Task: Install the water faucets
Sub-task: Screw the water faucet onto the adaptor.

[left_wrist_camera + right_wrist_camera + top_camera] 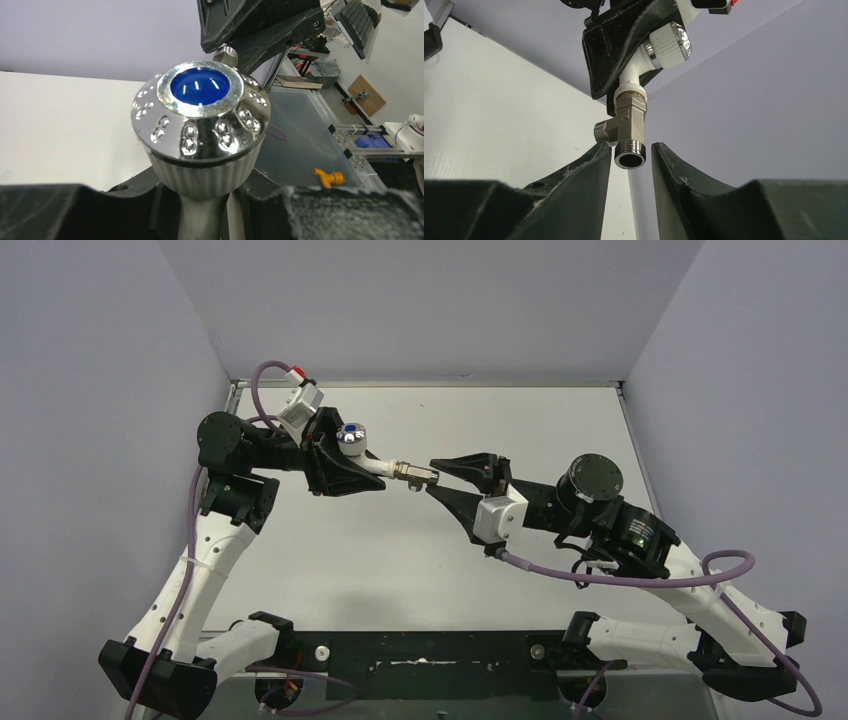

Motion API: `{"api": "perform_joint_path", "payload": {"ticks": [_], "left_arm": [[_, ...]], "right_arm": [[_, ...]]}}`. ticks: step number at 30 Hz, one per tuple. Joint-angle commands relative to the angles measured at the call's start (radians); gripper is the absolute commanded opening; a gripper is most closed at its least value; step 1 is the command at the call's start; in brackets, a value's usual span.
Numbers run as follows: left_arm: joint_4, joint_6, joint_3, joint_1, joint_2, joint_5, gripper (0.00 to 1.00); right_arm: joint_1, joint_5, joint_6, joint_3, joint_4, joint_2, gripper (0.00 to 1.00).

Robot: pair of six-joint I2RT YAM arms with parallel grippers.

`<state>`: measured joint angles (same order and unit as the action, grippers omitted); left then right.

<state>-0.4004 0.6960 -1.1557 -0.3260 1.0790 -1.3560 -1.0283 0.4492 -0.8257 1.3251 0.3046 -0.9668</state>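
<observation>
Left wrist, dimpled chrome knob [200, 120], ribbed white tap body [202, 175]

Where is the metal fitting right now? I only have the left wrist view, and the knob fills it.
Observer: The fitting sits on the end of the white stem of the tap body.
Operator: Is it gripped from the far end?
Observer: Not clamped. The right gripper straddles its threaded end, jaws apart, with a gap showing on one side.
Operator: Any other opening on it?
Observer: Yes, a short threaded side branch.
</observation>
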Motion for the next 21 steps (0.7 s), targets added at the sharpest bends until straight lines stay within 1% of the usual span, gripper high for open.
{"api": "perform_joint_path", "payload": {"ticks": [1,10,16,21], "left_arm": [[-0.051,0.008,-0.016,0.004,-0.021,0.011,0.00],[-0.052,0.007,-0.015,0.003,-0.022,0.010,0.00],[-0.052,-0.004,-0.020,0.004,-0.021,0.012,0.00],[-0.053,-0.008,-0.031,0.004,-0.018,0.002,0.00]], "right_arm": [[0.000,-0.015,0.007,0.001,-0.066,-0.009,0.35],[0.000,-0.034,0.064,0.005,-0.087,-0.015,0.20],[0.002,-0.040,0.192,0.035,-0.086,-0.045,0.09],[0.002,-0.030,0.334,0.017,-0.124,-0.046,0.00]]}}
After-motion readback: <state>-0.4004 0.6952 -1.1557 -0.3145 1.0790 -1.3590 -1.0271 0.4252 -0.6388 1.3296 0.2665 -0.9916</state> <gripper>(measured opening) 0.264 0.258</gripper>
